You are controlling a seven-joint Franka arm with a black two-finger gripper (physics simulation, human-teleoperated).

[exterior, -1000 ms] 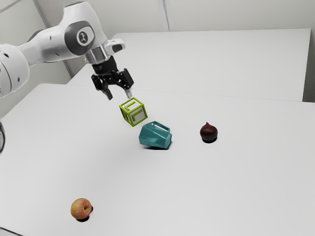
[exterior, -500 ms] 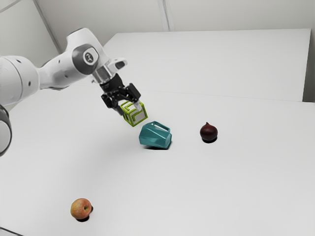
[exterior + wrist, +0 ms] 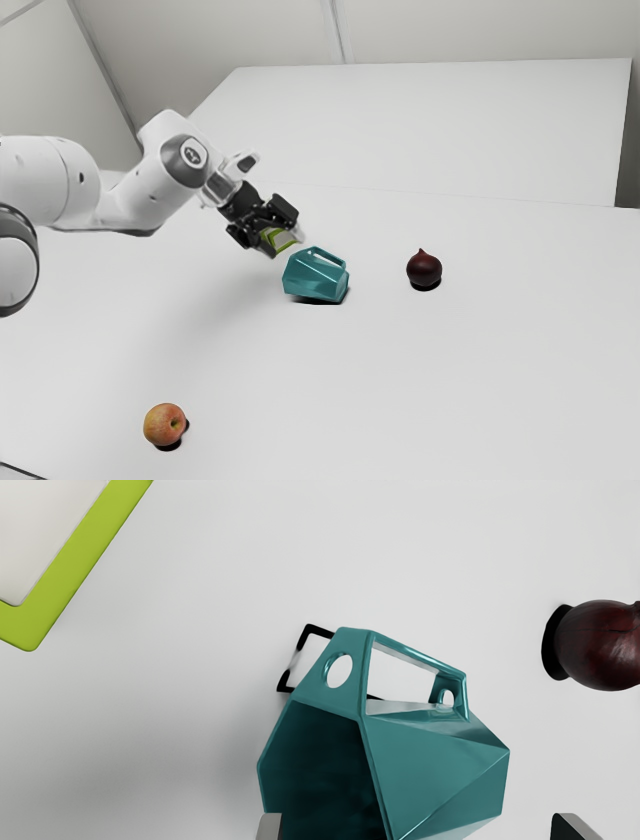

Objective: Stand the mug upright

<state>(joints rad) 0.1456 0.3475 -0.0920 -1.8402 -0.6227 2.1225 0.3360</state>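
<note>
Black two-finger gripper [image 3: 277,243]: open wide; fingertips [image 3: 269,827] well apart in wrist view, part of mug b/w them.
Contact: can't tell if either finger touches mug; one tip overlaps its mouth edge in wrist view.
Mug count: 1, teal, faceted, glossy [image 3: 315,277].
Block count: 1, lime-green-framed cube w/ pale panels [image 3: 283,239].
Onion count: 1, dark red, round, pointed tip [image 3: 424,269].
Apple count: 1, red-yellow, round [image 3: 164,424].
Mug pose: on its side on white table [image 3: 400,390], not upright; handle [image 3: 420,653] raised off tabletop, dark open mouth [image 3: 320,770] facing away fr. onion.
Block pos.: near mug, on its mouth side; gap b/w the two in wrist view. Partly hidden behind gripper in ext. view.
Onion pos.: apart fr. mug, toward ext. view's right, beyond mug's base end.
Apple pos.: well apart fr. rest, ext. view's lower left.
In the way: block, close by gripper & mug; can't tell if gripper touches it. Onion & apple both outside gap b/w fingertips.
</note>
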